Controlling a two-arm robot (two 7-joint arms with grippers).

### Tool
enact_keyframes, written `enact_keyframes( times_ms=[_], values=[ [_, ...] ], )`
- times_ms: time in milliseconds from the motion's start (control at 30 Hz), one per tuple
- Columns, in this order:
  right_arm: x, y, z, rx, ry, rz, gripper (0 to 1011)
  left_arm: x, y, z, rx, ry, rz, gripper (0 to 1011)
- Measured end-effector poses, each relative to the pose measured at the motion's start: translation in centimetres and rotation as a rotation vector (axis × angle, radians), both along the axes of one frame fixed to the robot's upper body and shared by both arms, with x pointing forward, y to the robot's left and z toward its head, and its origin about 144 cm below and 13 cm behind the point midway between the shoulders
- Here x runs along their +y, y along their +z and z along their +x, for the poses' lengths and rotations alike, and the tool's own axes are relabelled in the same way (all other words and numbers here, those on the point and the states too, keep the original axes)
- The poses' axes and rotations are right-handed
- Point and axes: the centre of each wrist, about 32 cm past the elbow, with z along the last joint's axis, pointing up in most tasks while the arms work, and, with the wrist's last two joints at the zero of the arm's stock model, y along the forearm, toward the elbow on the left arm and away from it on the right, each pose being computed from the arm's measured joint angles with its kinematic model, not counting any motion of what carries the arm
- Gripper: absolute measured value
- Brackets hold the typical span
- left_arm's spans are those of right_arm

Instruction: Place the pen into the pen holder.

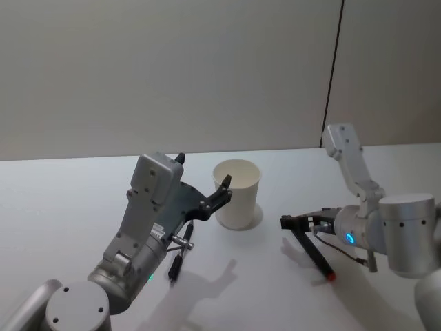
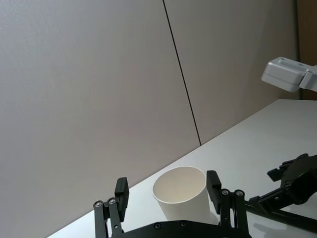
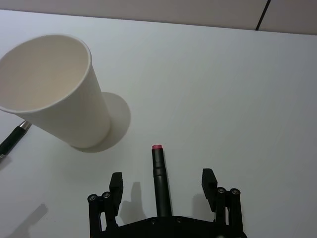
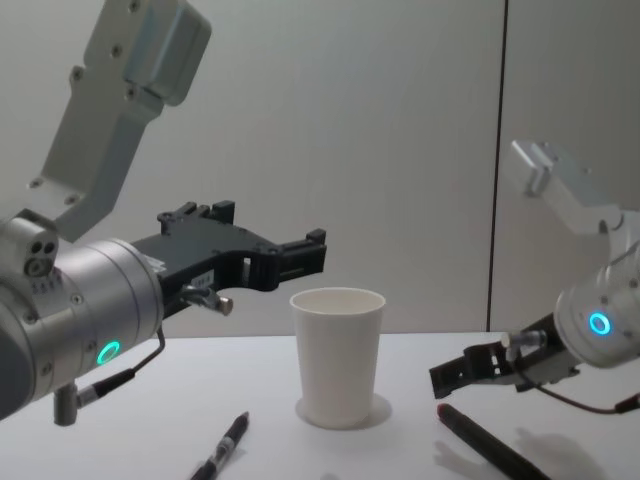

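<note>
The pen holder, a white paper cup (image 1: 236, 193) (image 4: 338, 355) (image 3: 54, 89) (image 2: 181, 191), stands upright mid-table. A black pen with a red end (image 1: 313, 255) (image 3: 158, 171) (image 4: 490, 445) lies on the table to its right. My right gripper (image 1: 289, 222) (image 3: 162, 181) (image 4: 450, 375) hovers low over that pen, open, one finger on each side and not gripping. A second black pen (image 1: 180, 252) (image 4: 225, 450) (image 3: 12, 139) lies to the left of the cup. My left gripper (image 1: 203, 170) (image 4: 280, 232) (image 2: 168, 191) hangs open and empty above it, pointing at the cup.
The white table (image 1: 69, 207) runs back to a grey panelled wall (image 1: 207, 69). The right arm's upper link (image 1: 348, 155) rises behind the right gripper.
</note>
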Motion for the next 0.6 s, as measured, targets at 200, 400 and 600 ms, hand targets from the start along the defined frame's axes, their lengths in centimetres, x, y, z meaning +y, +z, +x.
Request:
enact_keyframes(
  times_ms=[200, 400, 600],
  values=[
    [0.2, -0.6, 0.5, 0.010, 0.015, 0.001, 1001, 0.0, 0.0, 0.0, 0.000, 0.000, 0.000, 1000],
    [0.4, -1.2, 1.1, 0.023, 0.028, 0.000, 1001, 0.0, 0.0, 0.0, 0.000, 0.000, 0.000, 1000],
    [0.6, -1.7, 1.5, 0.032, 0.037, -0.002, 1002, 0.0, 0.0, 0.0, 0.000, 0.000, 0.000, 1000]
  ],
)
